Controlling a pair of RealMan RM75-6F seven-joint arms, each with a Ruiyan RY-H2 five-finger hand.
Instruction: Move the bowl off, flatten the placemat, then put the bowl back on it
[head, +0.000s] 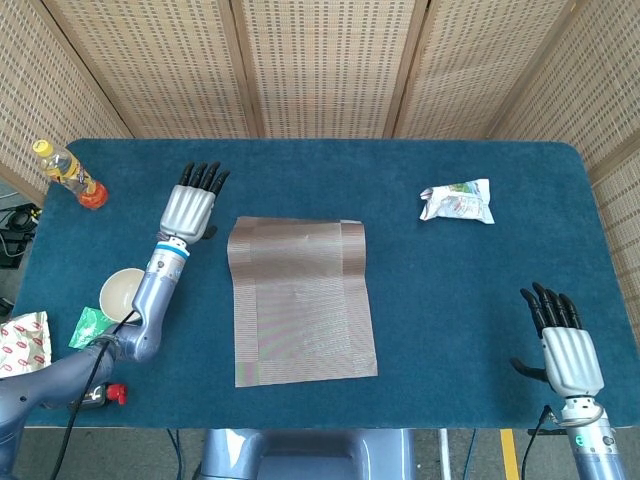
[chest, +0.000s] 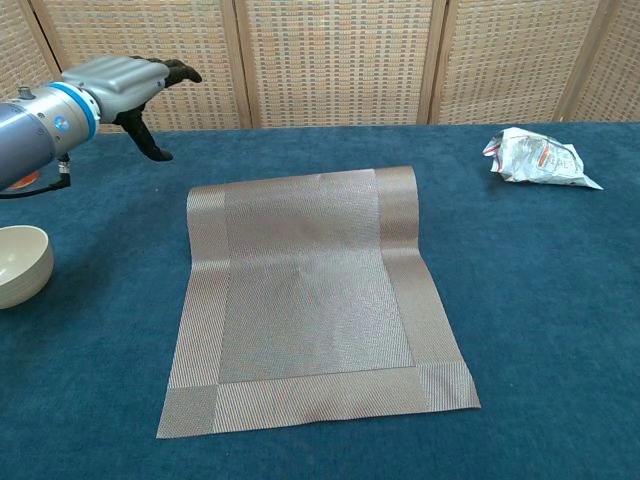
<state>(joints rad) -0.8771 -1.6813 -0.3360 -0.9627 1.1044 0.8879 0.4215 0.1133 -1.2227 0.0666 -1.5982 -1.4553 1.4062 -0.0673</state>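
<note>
Mat spread out, bowl waiting off it
Mat (head: 300, 300) lies mid-table; bowl (head: 123, 291) sits aside by the left edge, clearing it; left hand (head: 190, 208) and right hand (head: 565, 350) both empty, fingers apart

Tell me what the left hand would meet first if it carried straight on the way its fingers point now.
Probably nothing on the table. The left hand points toward the far edge of the table; only bare blue cloth lies ahead, then the wicker screen. The bottle sits well to its left. Depth is hard to judge.
</note>
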